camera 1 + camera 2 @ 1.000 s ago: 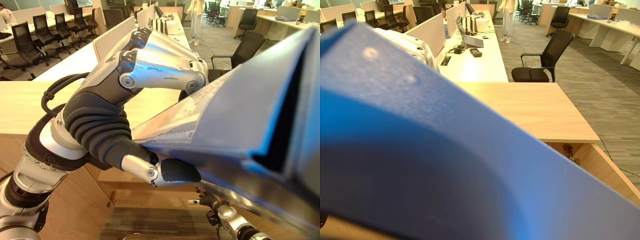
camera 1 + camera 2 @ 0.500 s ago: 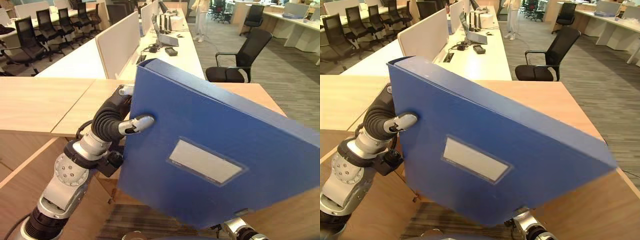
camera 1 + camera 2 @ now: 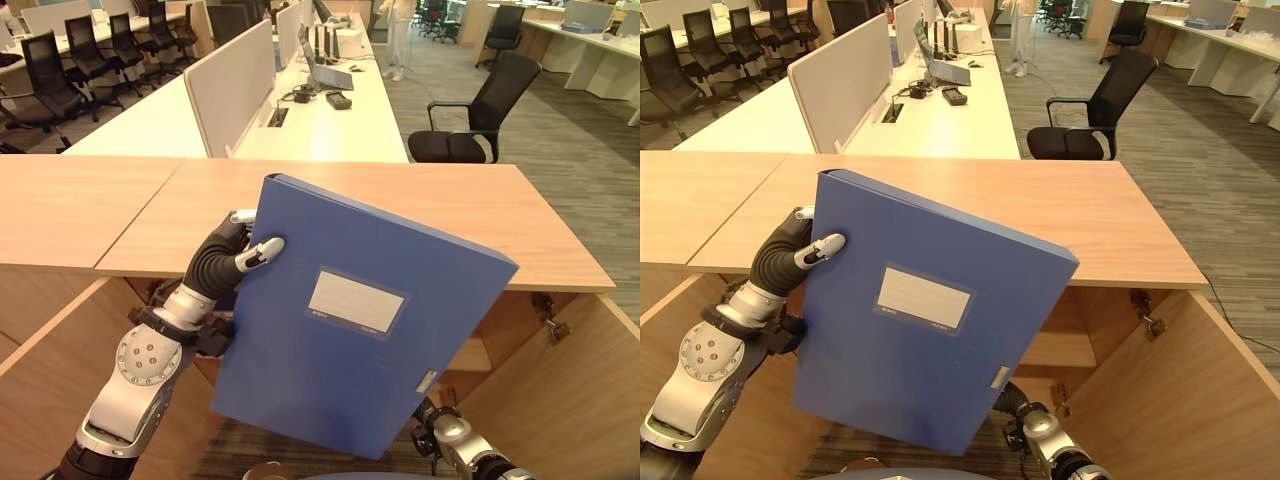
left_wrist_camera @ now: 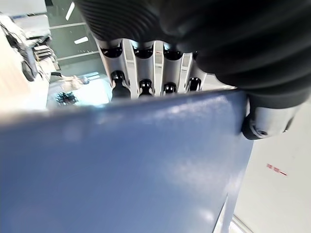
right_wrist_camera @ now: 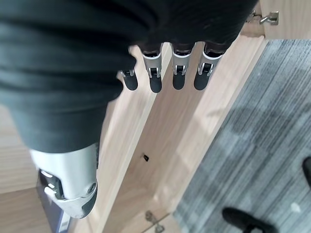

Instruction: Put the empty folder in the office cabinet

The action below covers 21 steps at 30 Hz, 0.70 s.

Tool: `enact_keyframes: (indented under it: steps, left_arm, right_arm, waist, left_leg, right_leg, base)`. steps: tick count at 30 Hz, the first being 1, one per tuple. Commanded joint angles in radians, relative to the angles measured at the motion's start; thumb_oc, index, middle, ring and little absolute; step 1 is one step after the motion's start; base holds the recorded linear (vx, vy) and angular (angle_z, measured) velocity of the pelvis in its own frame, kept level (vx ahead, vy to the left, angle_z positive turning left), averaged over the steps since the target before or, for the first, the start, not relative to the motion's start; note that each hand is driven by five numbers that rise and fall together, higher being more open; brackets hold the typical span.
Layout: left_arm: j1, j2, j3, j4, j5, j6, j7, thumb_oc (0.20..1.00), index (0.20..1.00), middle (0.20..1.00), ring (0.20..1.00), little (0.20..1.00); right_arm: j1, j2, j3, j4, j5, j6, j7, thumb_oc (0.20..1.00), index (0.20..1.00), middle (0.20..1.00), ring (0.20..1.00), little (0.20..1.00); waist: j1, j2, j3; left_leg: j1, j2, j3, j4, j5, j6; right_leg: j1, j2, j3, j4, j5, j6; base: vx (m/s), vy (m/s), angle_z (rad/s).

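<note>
A blue folder [image 3: 340, 370] with a white label hangs upright and a little tilted in front of the open wooden office cabinet [image 3: 1060, 350]. My left hand [image 3: 215, 265] is shut on the folder's upper left edge, thumb on the front face. The fingers [image 4: 141, 73] lie behind the folder [image 4: 121, 160]. My right hand [image 5: 155, 80] hangs low by the cabinet's right door, fingers relaxed and holding nothing. Its wrist [image 3: 450, 440] shows under the folder's lower right corner.
The cabinet's wooden top [image 3: 450, 195] runs across behind the folder. Its doors stand open at the left [image 3: 50, 380] and right [image 3: 565, 400]. Beyond are white desks with a partition [image 3: 235, 85], a black chair [image 3: 475, 100] and a person [image 3: 398, 40] standing far off.
The folder has moved away from the camera and down, from right before my eyes to the cabinet's front. My left hand has kept hold of its edge throughout.
</note>
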Motion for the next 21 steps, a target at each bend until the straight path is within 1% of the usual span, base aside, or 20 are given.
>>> enact_keyframes:
  steps: [1,4,6,8,10,12,15,18,19,20,21]
  left_arm:
    - [0.042,0.016,0.079,-0.021,0.031,-0.043,0.038,0.200,0.200,0.200,0.200,0.200]
    - [0.103,0.004,0.125,-0.019,0.070,-0.038,0.039,0.200,0.200,0.200,0.200,0.200]
    - [0.120,0.003,0.142,-0.020,0.081,-0.038,0.040,0.200,0.200,0.200,0.200,0.200]
    - [0.157,-0.001,0.185,-0.018,0.125,-0.038,0.045,0.200,0.200,0.200,0.200,0.200]
    - [0.170,-0.003,0.198,-0.019,0.139,-0.041,0.045,0.200,0.200,0.200,0.200,0.200]
    - [0.205,-0.015,0.235,0.001,0.187,-0.040,0.051,0.200,0.200,0.200,0.200,0.200]
    - [0.217,-0.020,0.268,0.022,0.235,-0.045,0.058,0.200,0.200,0.200,0.200,0.200]
    - [0.218,-0.027,0.287,0.042,0.268,-0.044,0.065,0.200,0.200,0.200,0.200,0.200]
    - [0.213,-0.038,0.301,0.067,0.304,-0.050,0.072,0.200,0.200,0.200,0.200,0.200]
    - [0.212,-0.038,0.300,0.068,0.305,-0.051,0.073,0.200,0.200,0.200,0.200,0.200]
    - [0.208,-0.040,0.304,0.074,0.314,-0.053,0.075,0.200,0.200,0.200,0.200,0.200]
  right_arm:
    - [-0.039,-0.028,-0.063,-0.067,-0.032,-0.023,-0.026,1.000,1.000,1.000,1.000,1.000]
    - [-0.021,-0.069,-0.112,-0.099,-0.049,-0.022,-0.047,1.000,1.000,1.000,1.000,1.000]
    - [-0.014,-0.080,-0.123,-0.110,-0.053,-0.022,-0.051,1.000,1.000,1.000,1.000,1.000]
    - [0.007,-0.110,-0.165,-0.150,-0.061,-0.025,-0.064,1.000,1.000,1.000,1.000,1.000]
    - [0.016,-0.119,-0.173,-0.171,-0.068,-0.024,-0.066,1.000,1.000,1.000,1.000,1.000]
    - [0.050,-0.160,-0.219,-0.250,-0.080,-0.022,-0.069,1.000,1.000,1.000,1.000,1.000]
    - [0.073,-0.194,-0.278,-0.315,-0.069,-0.033,-0.079,1.000,1.000,1.000,1.000,1.000]
    - [0.093,-0.212,-0.310,-0.366,-0.055,-0.035,-0.067,1.000,1.000,1.000,1.000,1.000]
    - [0.115,-0.230,-0.348,-0.433,-0.007,-0.046,-0.033,1.000,1.000,1.000,1.000,1.000]
    - [0.117,-0.232,-0.350,-0.436,-0.005,-0.045,-0.030,1.000,1.000,1.000,1.000,1.000]
    - [0.120,-0.231,-0.355,-0.461,0.031,-0.049,-0.003,1.000,1.000,1.000,1.000,1.000]
  waist:
    - [0.012,-0.045,-0.021]
    - [0.008,-0.047,-0.019]
    - [0.007,-0.047,-0.019]
    - [0.004,-0.050,-0.015]
    - [0.003,-0.050,-0.015]
    - [-0.003,-0.054,-0.014]
    - [-0.011,-0.054,-0.013]
    - [-0.015,-0.053,-0.014]
    - [-0.023,-0.055,-0.014]
    - [-0.023,-0.055,-0.014]
    - [-0.024,-0.056,-0.014]
  left_leg:
    - [-0.067,0.040,0.012,0.164,-0.050,-0.013]
    - [-0.070,0.042,0.017,0.161,-0.052,-0.012]
    - [-0.071,0.042,0.017,0.162,-0.053,-0.012]
    - [-0.074,0.043,0.017,0.162,-0.055,-0.011]
    - [-0.076,0.044,0.018,0.163,-0.056,-0.011]
    - [-0.078,0.048,0.021,0.164,-0.060,-0.012]
    - [-0.080,0.052,0.024,0.164,-0.061,-0.013]
    - [-0.079,0.054,0.026,0.163,-0.062,-0.014]
    - [-0.078,0.055,0.029,0.163,-0.061,-0.015]
    - [-0.078,0.055,0.029,0.163,-0.061,-0.015]
    - [-0.079,0.057,0.030,0.164,-0.059,-0.017]
  right_leg:
    - [0.080,0.011,0.153,-0.181,0.145,0.036]
    - [0.075,0.010,0.154,-0.181,0.147,0.037]
    - [0.074,0.010,0.154,-0.181,0.147,0.037]
    - [0.070,0.009,0.154,-0.181,0.148,0.038]
    - [0.070,0.010,0.153,-0.181,0.148,0.038]
    - [0.068,0.010,0.157,-0.181,0.148,0.038]
    - [0.066,0.009,0.157,-0.182,0.148,0.038]
    - [0.065,0.008,0.157,-0.181,0.148,0.038]
    - [0.065,0.007,0.157,-0.181,0.149,0.039]
    - [0.065,0.007,0.157,-0.181,0.149,0.039]
    - [0.065,0.007,0.157,-0.182,0.150,0.039]
  base:
    - [0.00,0.000,0.00]
    - [0.00,0.004,-0.03]
    - [0.00,0.001,-0.03]
    - [-0.01,-0.004,-0.04]
    - [0.00,0.000,0.00]
    - [0.00,-0.012,-0.04]
    - [0.00,-0.002,-0.02]
    - [0.00,-0.009,-0.09]
    - [0.00,-0.016,-0.03]
    - [0.00,0.000,0.00]
    - [0.00,0.000,0.00]
